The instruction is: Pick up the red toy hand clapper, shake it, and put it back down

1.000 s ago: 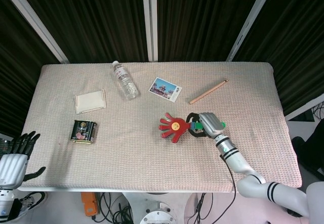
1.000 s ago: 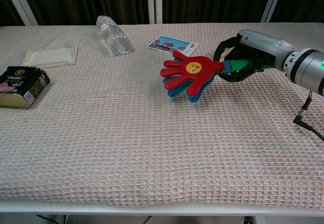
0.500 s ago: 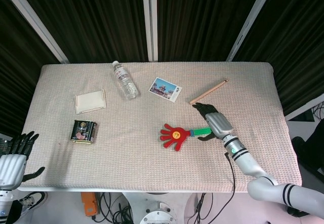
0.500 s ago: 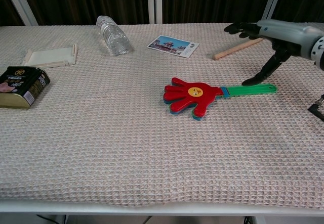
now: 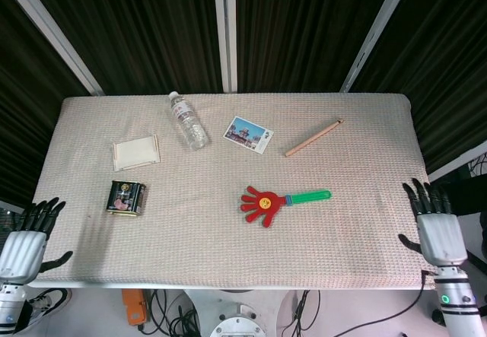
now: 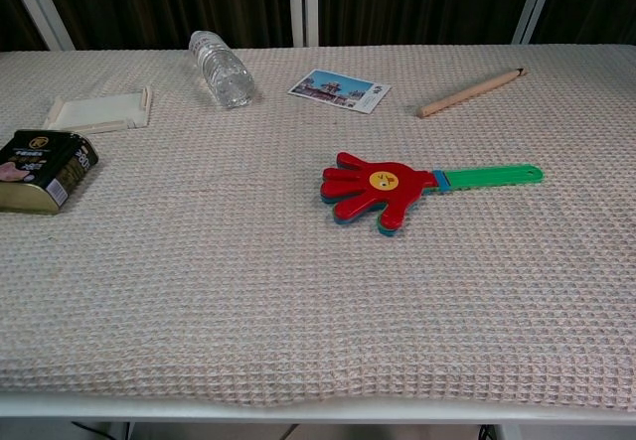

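**A:** Clapper status? Where is the red plastic hand-shaped toy clapper with the green handle [image 5: 284,200] found?

**B:** It is seen lying flat on the beige waffle-weave table cloth [image 5: 228,246], well to the left of the right hand [image 5: 434,232] and a little beyond it, with the green handle pointed toward that hand. Nothing is touching it.

**A:** And the hands?

**B:** The right hand is held off the table's right edge, back toward the camera, fingers spread and pointing away from the robot, with nothing held. The left hand [image 5: 27,234] is posed the same way off the near left corner, also empty. Neither is caught by the chest view.

**A:** What is judged to remain?

**B:** With the clapper set down and both hands clear, the task is judged essentially finished. What serves best now is that the hands be kept clear of the cloth, so the toy is not nudged.

**A:** Farther out?

**B:** Beyond the left hand, a dark rectangular tin [image 5: 125,198] and a pale flat packet [image 5: 136,153] are seen; farther still, a clear plastic bottle [image 5: 188,121], a picture card [image 5: 249,134] and a wooden pencil [image 5: 313,138].
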`<state>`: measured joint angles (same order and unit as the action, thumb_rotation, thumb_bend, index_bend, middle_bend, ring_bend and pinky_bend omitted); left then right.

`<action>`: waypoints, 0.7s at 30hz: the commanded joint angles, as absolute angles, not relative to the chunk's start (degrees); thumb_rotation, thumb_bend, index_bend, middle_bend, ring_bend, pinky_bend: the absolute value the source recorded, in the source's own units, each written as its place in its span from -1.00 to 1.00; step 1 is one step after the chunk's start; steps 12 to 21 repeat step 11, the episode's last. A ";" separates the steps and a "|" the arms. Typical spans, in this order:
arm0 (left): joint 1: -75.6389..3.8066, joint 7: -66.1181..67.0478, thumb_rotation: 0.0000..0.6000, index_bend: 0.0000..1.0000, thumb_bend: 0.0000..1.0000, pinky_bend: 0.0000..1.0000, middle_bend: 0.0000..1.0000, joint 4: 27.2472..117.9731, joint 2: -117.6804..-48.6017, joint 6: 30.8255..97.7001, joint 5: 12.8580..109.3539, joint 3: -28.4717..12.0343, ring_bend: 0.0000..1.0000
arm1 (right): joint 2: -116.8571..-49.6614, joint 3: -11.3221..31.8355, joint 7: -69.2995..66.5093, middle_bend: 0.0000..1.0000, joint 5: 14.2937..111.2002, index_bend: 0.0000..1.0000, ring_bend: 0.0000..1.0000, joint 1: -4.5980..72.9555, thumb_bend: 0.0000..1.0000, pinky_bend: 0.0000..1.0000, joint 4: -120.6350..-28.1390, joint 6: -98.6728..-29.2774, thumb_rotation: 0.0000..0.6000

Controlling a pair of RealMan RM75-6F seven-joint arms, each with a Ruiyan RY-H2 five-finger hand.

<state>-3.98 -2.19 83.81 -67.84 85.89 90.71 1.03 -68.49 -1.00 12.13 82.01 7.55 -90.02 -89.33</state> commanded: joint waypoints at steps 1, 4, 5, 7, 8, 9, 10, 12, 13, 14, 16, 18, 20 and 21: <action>-4.19 -2.29 1.00 -0.91 -0.72 -1.00 -0.98 83.39 -67.97 85.85 90.93 0.98 -1.00 | -70.51 -1.35 6.33 -1.00 80.55 -1.00 -1.00 4.21 -1.00 -1.00 -83.81 -91.31 1.00; -4.21 -2.33 1.00 -0.91 -0.72 -1.00 -0.98 82.75 -68.30 86.69 91.26 0.65 -1.00 | -71.57 -0.79 4.14 -1.00 81.24 -1.00 -1.00 3.78 -1.00 -1.00 -81.59 -91.52 1.00; -4.18 -2.27 1.00 -0.91 -0.71 -1.00 -0.98 82.47 -68.48 87.10 91.31 0.46 -1.00 | -71.76 -0.58 3.72 -1.00 81.57 -1.00 -1.00 3.76 -1.00 -1.00 -81.35 -91.49 1.00; -4.13 -2.14 1.00 -0.91 -0.71 -1.00 -0.98 82.15 -68.77 87.60 91.19 0.13 -1.00 | -71.68 -0.30 3.46 -1.00 82.17 -1.00 -1.00 3.85 -1.00 -1.00 -81.49 -91.26 1.00; -4.11 -2.04 1.00 -0.91 -0.71 -1.00 -0.98 81.99 -68.94 87.86 91.11 -0.06 -1.00 | -71.60 -0.16 3.49 -1.00 82.47 -1.00 -1.00 3.91 -1.00 -1.00 -81.55 -91.24 1.00; -4.10 -1.94 1.00 -0.91 -0.71 -1.00 -0.98 81.78 -69.15 88.12 91.06 -0.25 -1.00 | -71.55 -0.02 3.52 -1.00 82.77 -1.00 -1.00 3.94 -1.00 -1.00 -81.58 -91.28 1.00; -4.11 -1.86 1.00 -0.91 -0.71 -1.00 -0.98 81.58 -69.35 88.28 90.99 -0.41 -1.00 | -71.48 0.09 3.48 -1.00 83.05 -1.00 -1.00 3.95 -1.00 -1.00 -81.67 -91.30 1.00; -4.13 -1.75 1.00 -0.91 -0.71 -1.00 -0.98 81.39 -69.58 88.39 90.89 -0.54 -1.00 | -71.37 0.22 3.29 -1.00 83.34 -1.00 -1.00 3.93 -1.00 -1.00 -81.85 -91.27 1.00; -4.13 -1.75 1.00 -0.91 -0.71 -1.00 -0.98 81.39 -69.58 88.39 90.89 -0.54 -1.00 | -71.37 0.22 3.29 -1.00 83.34 -1.00 -1.00 3.93 -1.00 -1.00 -81.85 -91.27 1.00; -4.13 -1.75 1.00 -0.91 -0.71 -1.00 -0.98 81.39 -69.58 88.39 90.89 -0.54 -1.00 | -71.37 0.22 3.29 -1.00 83.34 -1.00 -1.00 3.93 -1.00 -1.00 -81.85 -91.27 1.00; -4.13 -1.75 1.00 -0.91 -0.71 -1.00 -0.98 81.39 -69.58 88.39 90.89 -0.54 -1.00 | -71.37 0.22 3.29 -1.00 83.34 -1.00 -1.00 3.93 -1.00 -1.00 -81.85 -91.27 1.00; -4.13 -1.75 1.00 -0.91 -0.71 -1.00 -0.98 81.39 -69.58 88.39 90.89 -0.54 -1.00 | -71.37 0.22 3.29 -1.00 83.34 -1.00 -1.00 3.93 -1.00 -1.00 -81.85 -91.27 1.00; -4.13 -1.75 1.00 -0.91 -0.71 -1.00 -0.98 81.39 -69.58 88.39 90.89 -0.54 -1.00 | -71.37 0.22 3.29 -1.00 83.34 -1.00 -1.00 3.93 -1.00 -1.00 -81.85 -91.27 1.00; -4.13 -1.75 1.00 -0.91 -0.71 -1.00 -0.98 81.39 -69.58 88.39 90.89 -0.54 -1.00 | -71.37 0.22 3.29 -1.00 83.34 -1.00 -1.00 3.93 -1.00 -1.00 -81.85 -91.27 1.00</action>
